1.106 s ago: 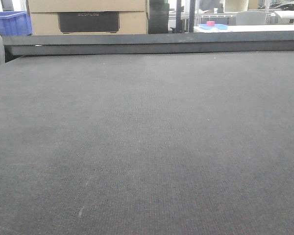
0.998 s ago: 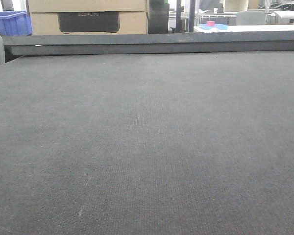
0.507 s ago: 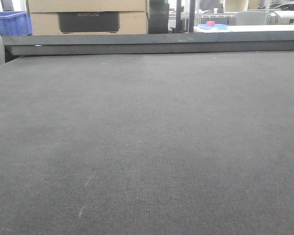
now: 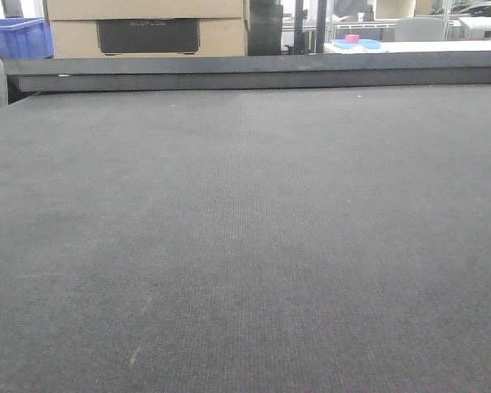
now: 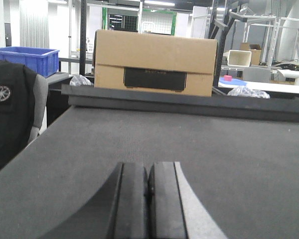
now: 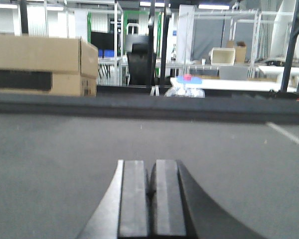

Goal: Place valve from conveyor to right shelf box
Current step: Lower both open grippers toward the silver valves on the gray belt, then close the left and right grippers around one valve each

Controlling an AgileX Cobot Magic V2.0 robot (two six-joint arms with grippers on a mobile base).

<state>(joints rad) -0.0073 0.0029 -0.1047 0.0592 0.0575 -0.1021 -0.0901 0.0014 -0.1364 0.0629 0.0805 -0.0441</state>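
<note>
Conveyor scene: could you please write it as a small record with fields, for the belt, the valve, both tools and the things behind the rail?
conveyor: dark grey woven belt, fills the front view
rail: dark, straight, at the belt's far end
valve: not seen in any view
left tool: shut, holds nothing, above the belt
right tool: shut, holds nothing, above the belt
behind rail: cardboard box, with a blue crate to its left
shelf box: seen in both wrist views

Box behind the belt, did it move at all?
No. The box sits in the same spot as before, right behind the rail, in the front view.
</note>
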